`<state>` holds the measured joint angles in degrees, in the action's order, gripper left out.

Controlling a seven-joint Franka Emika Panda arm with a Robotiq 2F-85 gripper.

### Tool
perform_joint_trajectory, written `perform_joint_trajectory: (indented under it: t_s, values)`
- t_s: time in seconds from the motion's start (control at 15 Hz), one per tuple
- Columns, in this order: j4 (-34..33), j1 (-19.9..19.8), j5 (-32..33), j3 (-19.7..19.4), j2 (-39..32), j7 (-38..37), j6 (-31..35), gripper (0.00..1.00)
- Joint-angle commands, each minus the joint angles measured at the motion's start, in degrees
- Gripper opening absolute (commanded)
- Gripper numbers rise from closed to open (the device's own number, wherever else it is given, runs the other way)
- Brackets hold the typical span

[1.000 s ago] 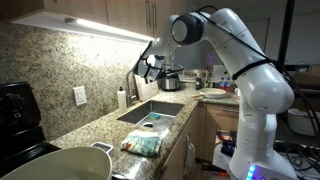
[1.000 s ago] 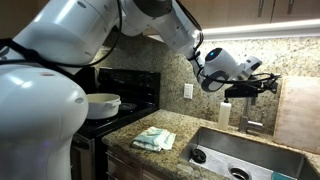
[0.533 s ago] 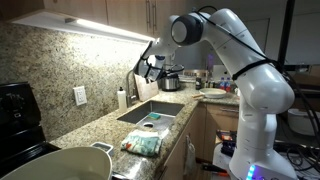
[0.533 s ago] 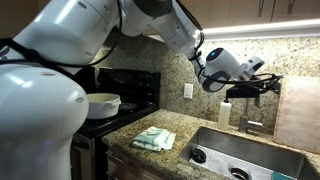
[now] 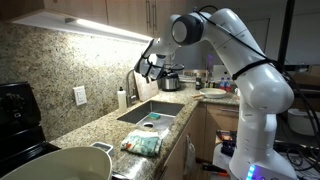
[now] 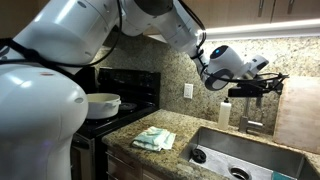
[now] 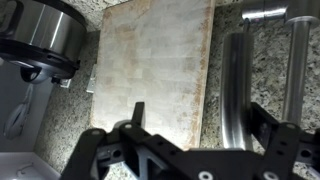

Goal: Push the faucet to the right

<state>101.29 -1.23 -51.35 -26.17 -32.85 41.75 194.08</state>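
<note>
The faucet [image 7: 236, 90] is a slim silvery gooseneck tap behind the sink. In the wrist view its tube runs upright between my two black fingers, close to the right finger. A second metal tube [image 7: 297, 60] stands just to its right. My gripper [image 7: 203, 125] is open and straddles the faucet; I cannot tell if a finger touches it. In both exterior views the gripper [image 5: 150, 68] [image 6: 256, 86] hovers at the top of the faucet [image 5: 129, 84] [image 6: 244, 108], above the sink's back edge.
A white soap bottle [image 5: 122, 98] [image 6: 224, 113] stands beside the faucet. A steel sink [image 5: 133, 116] [image 6: 215, 141] is set in the granite counter. A cutting board [image 7: 150, 65] [image 6: 297, 115] leans on the wall, near a steel pot [image 7: 40, 35]. A folded towel [image 5: 142, 143] [image 6: 153, 138] lies on the counter.
My gripper has shifted slightly sideways at the faucet's top. Nothing else has moved.
</note>
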Motion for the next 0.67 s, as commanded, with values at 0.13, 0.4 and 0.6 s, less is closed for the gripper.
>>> perform_joint_trajectory:
  t_s: [0.13,0.4,0.6]
  values:
    - [0.0,0.0,0.0,-0.03,0.02,0.0,-0.09,1.0]
    - [-1.55,-0.79,-0.08,-0.41,-0.29,-0.41,-1.02,1.0]
    - [-3.76,-2.02,0.37,-0.62,-0.75,-0.45,-2.2,1.0]
